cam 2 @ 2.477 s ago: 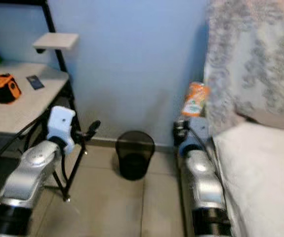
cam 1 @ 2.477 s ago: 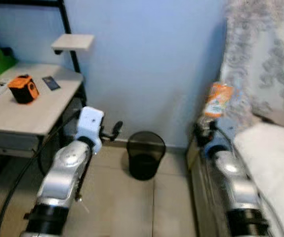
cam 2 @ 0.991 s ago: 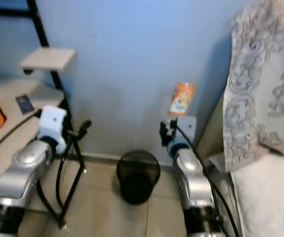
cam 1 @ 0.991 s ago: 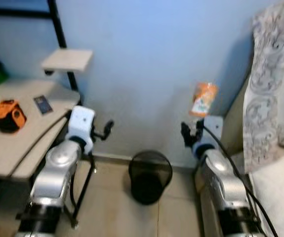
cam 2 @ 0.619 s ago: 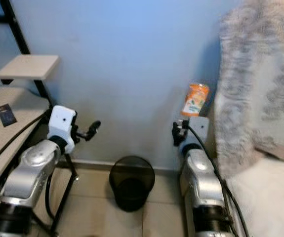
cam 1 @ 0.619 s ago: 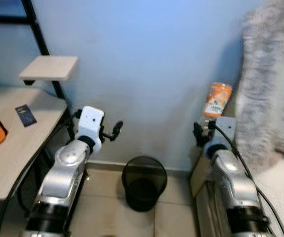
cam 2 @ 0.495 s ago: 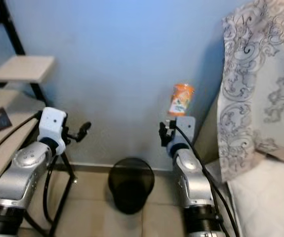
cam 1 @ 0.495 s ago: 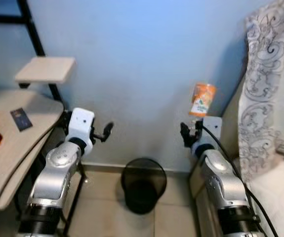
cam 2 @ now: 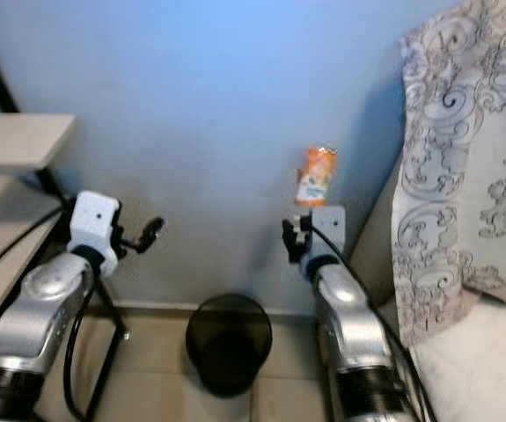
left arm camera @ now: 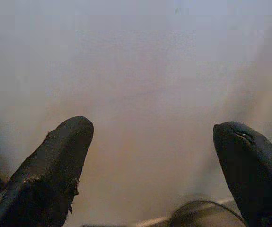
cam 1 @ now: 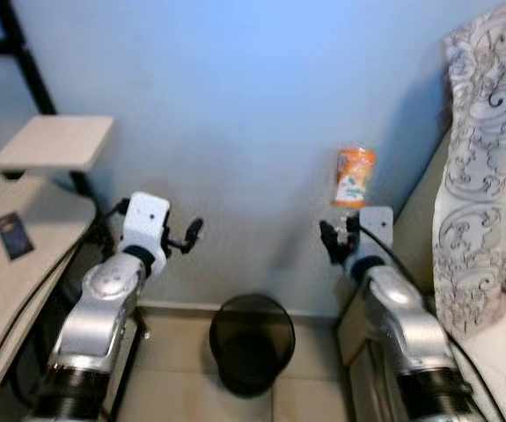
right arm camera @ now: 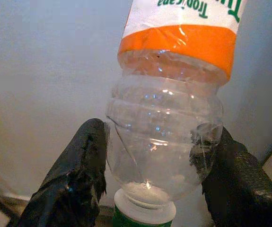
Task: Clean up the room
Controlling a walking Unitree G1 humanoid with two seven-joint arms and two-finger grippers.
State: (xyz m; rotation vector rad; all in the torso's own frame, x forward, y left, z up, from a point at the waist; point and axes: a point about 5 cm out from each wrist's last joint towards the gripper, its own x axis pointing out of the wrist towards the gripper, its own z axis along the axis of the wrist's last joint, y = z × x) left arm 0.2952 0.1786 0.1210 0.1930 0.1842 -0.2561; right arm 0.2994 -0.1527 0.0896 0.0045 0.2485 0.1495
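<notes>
Bottle (right arm camera: 166, 118), cap down, sits clamped in my right hand (cam 1: 336, 239), raised by the blue wall above and right of the bin (cam 1: 251, 341). My left hand (cam 1: 187, 236) gapes wide, holding nothing.

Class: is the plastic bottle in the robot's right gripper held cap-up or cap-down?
Cap-down. In the right wrist view the bottle has its green cap lowest, its orange label above, with the right gripper shut on its clear neck.

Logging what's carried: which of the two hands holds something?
The right hand: its fingers clamp an upside-down plastic bottle. The left hand is open and empty.
</notes>
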